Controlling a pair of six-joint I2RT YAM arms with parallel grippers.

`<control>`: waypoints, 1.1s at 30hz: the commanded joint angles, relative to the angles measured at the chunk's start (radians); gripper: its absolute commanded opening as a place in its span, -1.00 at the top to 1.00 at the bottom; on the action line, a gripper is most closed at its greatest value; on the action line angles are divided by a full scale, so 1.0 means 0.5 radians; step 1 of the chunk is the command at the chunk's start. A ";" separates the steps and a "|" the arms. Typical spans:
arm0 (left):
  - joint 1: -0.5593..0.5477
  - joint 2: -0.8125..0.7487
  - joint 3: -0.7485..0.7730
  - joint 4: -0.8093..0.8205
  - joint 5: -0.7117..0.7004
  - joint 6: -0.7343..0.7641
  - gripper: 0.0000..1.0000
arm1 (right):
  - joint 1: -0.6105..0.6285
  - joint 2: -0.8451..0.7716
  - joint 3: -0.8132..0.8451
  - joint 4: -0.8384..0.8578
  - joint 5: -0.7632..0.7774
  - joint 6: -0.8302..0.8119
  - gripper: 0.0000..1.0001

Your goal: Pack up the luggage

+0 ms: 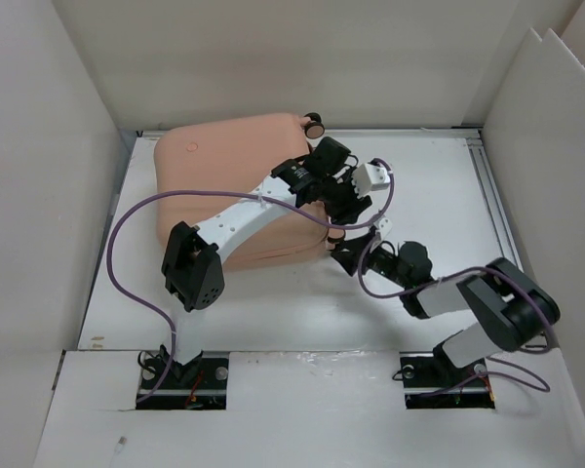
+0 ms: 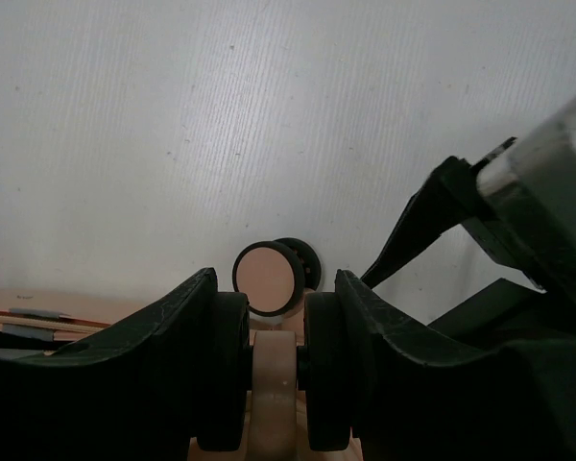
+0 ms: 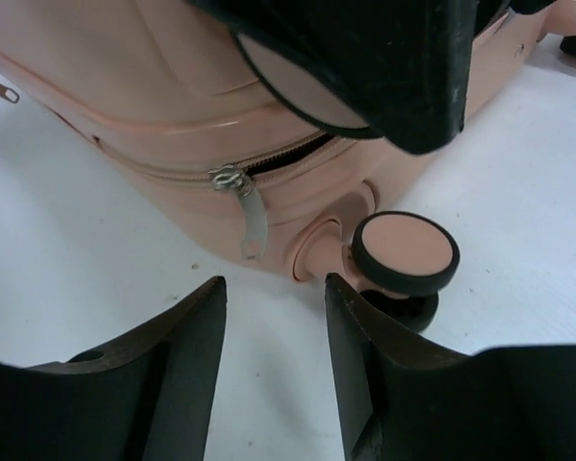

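Note:
The peach-pink luggage (image 1: 224, 166) lies closed on its side at the back left of the white table. My left gripper (image 1: 343, 198) reaches over its right end and is shut on a caster there. In the left wrist view the gripper (image 2: 273, 384) has its fingers (image 2: 187, 355) pressed on the caster's two black wheels, with the peach fork between them. Another wheel (image 2: 267, 279) shows beyond. My right gripper (image 3: 274, 317) hangs open and empty above the table just short of the luggage (image 3: 125, 86), facing its silver zipper pull (image 3: 252, 216) and a lower caster wheel (image 3: 405, 252).
White cardboard walls (image 1: 49, 195) box in the table on the left, back and right. A far caster (image 1: 313, 124) sticks out at the luggage's back corner. The left arm's purple cable (image 1: 127, 253) loops over the table, and the left arm's black gripper (image 3: 365, 67) hangs above the right gripper.

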 commanded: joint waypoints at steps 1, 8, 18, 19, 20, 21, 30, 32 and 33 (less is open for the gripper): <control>0.002 -0.125 0.146 -0.039 -0.011 -0.027 1.00 | -0.045 0.232 0.141 0.469 -0.209 0.147 -0.02; 0.002 -0.125 0.146 -0.039 -0.048 -0.048 1.00 | -0.112 0.717 0.215 1.163 -0.476 0.460 -0.02; 0.002 -0.143 0.128 -0.057 -0.048 -0.048 1.00 | -0.069 0.537 0.234 1.019 -0.403 0.405 -0.02; 0.002 -0.143 0.128 -0.057 -0.048 -0.048 1.00 | -0.069 0.454 0.234 0.970 -0.403 0.359 -0.02; 0.002 -0.143 0.128 -0.057 -0.048 -0.048 1.00 | -0.088 0.411 0.234 0.909 -0.354 0.326 -0.02; 0.002 -0.143 0.128 -0.057 -0.048 -0.048 1.00 | -0.088 0.374 0.258 0.766 -0.332 0.295 -0.02; 0.002 -0.143 0.146 -0.057 -0.048 -0.048 1.00 | -0.088 0.432 0.461 0.550 -0.387 0.230 -0.02; 0.002 -0.143 0.146 -0.057 -0.048 -0.048 1.00 | -0.088 0.460 0.461 0.571 -0.406 0.252 -0.02; 0.002 -0.143 0.146 -0.057 -0.048 -0.048 1.00 | -0.088 0.460 0.461 0.571 -0.406 0.252 -0.02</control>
